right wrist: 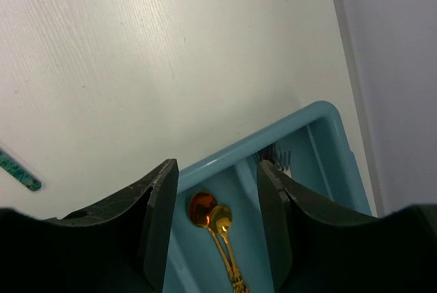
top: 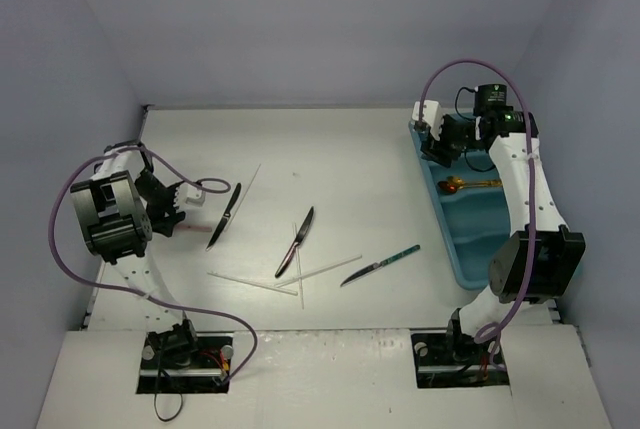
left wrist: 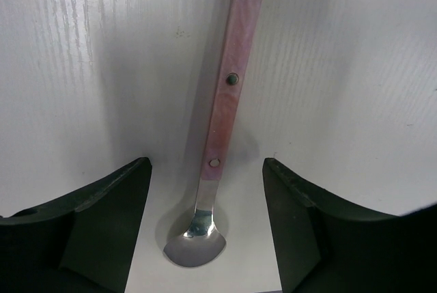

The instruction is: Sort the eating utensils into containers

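The teal tray [right wrist: 326, 117] lies along the right edge of the table [top: 330, 149], with two gold spoons [right wrist: 213, 219] side by side in one compartment. The right end effector [right wrist: 217, 170] hovers above them, fingers apart and empty. The left end effector [left wrist: 206, 164] straddles a pink-handled spoon [left wrist: 229, 88] with a silver bowl, flat on the table, fingers wide and clear of it.

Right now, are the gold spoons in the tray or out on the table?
In. The right wrist view shows both gold spoons lying inside the tray, bowls near its end wall.
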{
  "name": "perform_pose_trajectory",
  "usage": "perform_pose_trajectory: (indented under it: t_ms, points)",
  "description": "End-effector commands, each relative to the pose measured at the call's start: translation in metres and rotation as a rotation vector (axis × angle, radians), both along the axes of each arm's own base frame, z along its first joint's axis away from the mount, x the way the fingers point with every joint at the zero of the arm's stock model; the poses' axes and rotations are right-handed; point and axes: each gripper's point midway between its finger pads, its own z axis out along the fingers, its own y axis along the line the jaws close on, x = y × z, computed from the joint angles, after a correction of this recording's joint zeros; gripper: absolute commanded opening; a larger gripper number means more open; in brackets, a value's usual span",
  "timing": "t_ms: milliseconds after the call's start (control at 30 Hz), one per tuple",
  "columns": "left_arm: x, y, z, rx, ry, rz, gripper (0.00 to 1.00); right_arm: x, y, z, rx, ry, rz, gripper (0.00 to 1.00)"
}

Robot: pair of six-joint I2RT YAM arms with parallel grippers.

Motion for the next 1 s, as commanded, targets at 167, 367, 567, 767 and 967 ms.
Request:
perform_pose_trajectory:
  t_ms: [167,367,567,767,967]
  points:
    - [0.002,0.002,-0.014,0.016,-0.084,-0.045,0.52,0.001,0.012,0.03,0.017,-0.065,0.01,0.47]
    - [0.006,-0.003,-0.014,-0.001,-0.125,-0.036,0.28,0.0,0.014,0.03,0.029,-0.053,0.003,0.48]
    - [-0.005,-0.012,-0.005,-0.025,-0.144,-0.034,0.11,-0.001,0.019,0.026,0.067,-0.016,-0.005,0.48]
    - [0.013,-0.016,0.044,-0.037,-0.265,0.085,0.0,-0.002,0.027,0.032,0.152,0.029,-0.021,0.47]
    - [0.043,-0.033,0.124,-0.149,-0.383,0.359,0.0,-0.008,0.04,0.043,0.27,0.096,-0.035,0.46]
